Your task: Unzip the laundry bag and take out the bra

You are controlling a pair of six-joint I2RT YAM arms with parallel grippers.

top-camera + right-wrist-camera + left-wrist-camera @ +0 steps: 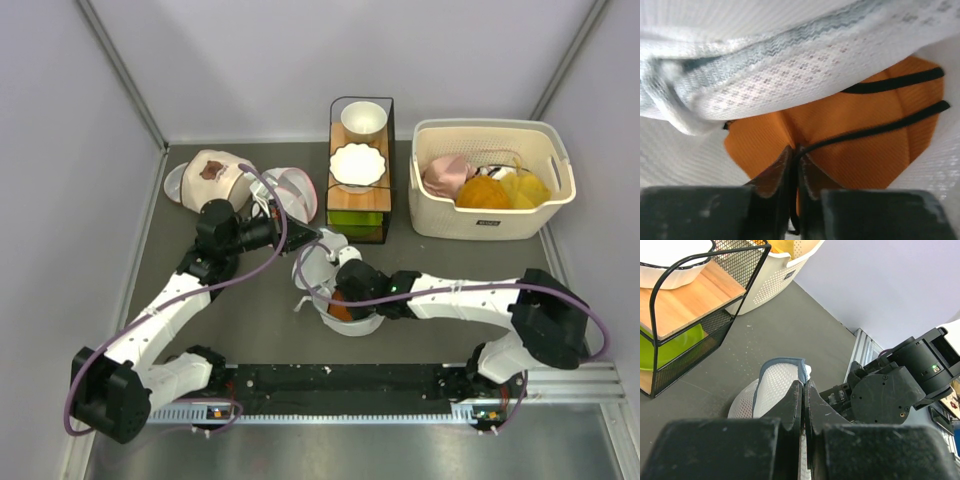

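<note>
The round white mesh laundry bag [352, 322] lies open at the table's middle, its lid flap [312, 262] lifted. My left gripper [298, 237] is shut on the edge of that grey-trimmed lid [776, 382]. My right gripper [345, 285] reaches inside the bag and is shut on the deep-orange bra [860, 155], pinching its fabric and a thin dark strap [875, 131]. A bit of the orange bra [340, 311] shows inside the bag from above. Mesh [790, 65] surrounds the right gripper [796, 152].
A black wire bowl rack [361, 170] with white bowls stands behind the bag. A white basket [490, 180] of garments is at the back right. Other mesh bags [210, 178] lie at the back left. The right arm [890, 390] is beside the lid.
</note>
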